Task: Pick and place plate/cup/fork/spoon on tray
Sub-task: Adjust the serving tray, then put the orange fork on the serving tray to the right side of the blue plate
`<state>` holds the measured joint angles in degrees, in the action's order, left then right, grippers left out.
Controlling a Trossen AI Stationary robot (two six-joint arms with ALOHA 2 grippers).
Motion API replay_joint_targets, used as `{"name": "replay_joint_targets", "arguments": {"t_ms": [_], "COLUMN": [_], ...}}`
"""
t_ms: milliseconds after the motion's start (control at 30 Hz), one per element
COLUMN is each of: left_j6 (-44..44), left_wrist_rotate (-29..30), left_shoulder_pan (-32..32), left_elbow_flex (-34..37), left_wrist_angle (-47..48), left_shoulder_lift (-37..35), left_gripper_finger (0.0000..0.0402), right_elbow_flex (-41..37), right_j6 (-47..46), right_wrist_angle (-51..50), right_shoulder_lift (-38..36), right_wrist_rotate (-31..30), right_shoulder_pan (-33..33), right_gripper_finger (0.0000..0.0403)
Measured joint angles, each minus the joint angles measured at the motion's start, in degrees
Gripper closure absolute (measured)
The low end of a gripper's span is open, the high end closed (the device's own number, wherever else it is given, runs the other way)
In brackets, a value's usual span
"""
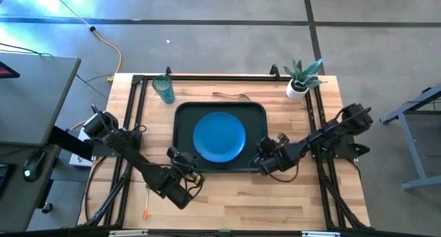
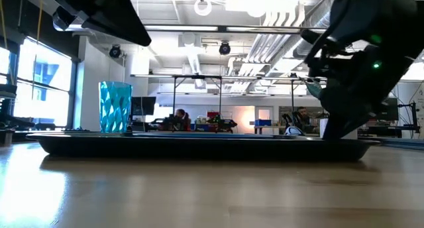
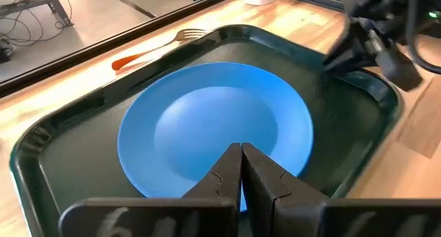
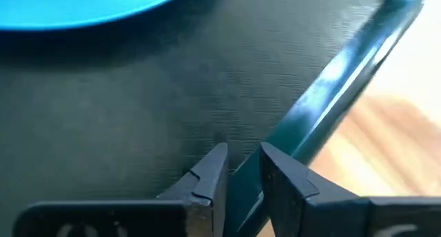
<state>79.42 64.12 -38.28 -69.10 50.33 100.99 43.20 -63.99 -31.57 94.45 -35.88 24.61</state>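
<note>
A: Starting at the left of the wooden surface (image 1: 227, 196), what lies there?

B: An orange-handled utensil, probably the spoon (image 1: 147, 206), lies near the front edge, too small to tell for certain. The left gripper (image 1: 195, 179) hovers at the front left corner of the large dark green rectangular tray (image 1: 185, 113), its fingers (image 3: 227, 169) pressed together on nothing.

A: And farther back?

B: The small translucent teal-green tumbler cup (image 1: 164, 88) stands upright just beyond the tray's back left corner.

A: The middle?

B: The large round bright blue plate (image 1: 219, 136) lies flat in the tray. The orange-handled fork with silver tines (image 3: 160, 46) lies on the wood just behind the tray's back rim.

A: The right side?

B: The right gripper (image 1: 263, 167) is at the tray's front right corner, its fingers (image 4: 210, 169) at a narrow gap straddling the raised rim. A white pot with a spiky green plant (image 1: 300, 77) stands at the back right.
</note>
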Motion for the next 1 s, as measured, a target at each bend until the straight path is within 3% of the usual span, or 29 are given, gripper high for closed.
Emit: {"name": "replay_joint_targets", "arguments": {"t_ms": [333, 533, 767, 1000], "left_j6": [0.04, -0.68, -21.76, -41.85], "left_wrist_rotate": [-1.4, -2.14, -7.13, -11.41], "left_shoulder_pan": [2.25, 3.64, 13.92, 23.95], "left_elbow_flex": [0.0, 0.0, 0.23, 2.44], "left_wrist_angle": [-0.07, -0.31, -3.25, -13.88], "left_shoulder_lift": [0.0, 0.0, 0.0, -1.09], "left_gripper_finger": [0.0399, 0.0398, 0.0398, 0.0399], "right_elbow_flex": [0.0, -0.04, 4.33, 11.28], "right_j6": [-4.13, -5.12, -1.37, 24.69], "right_wrist_angle": [-4.47, -7.01, -6.55, -0.12], "right_shoulder_lift": [0.0, -0.02, -0.07, -0.13], "right_wrist_rotate": [1.46, -10.56, -31.9, -27.55], "right_shoulder_pan": [6.49, 7.03, 0.49, -12.08], "right_gripper_finger": [0.0362, 0.0366, 0.0366, 0.0342]}}
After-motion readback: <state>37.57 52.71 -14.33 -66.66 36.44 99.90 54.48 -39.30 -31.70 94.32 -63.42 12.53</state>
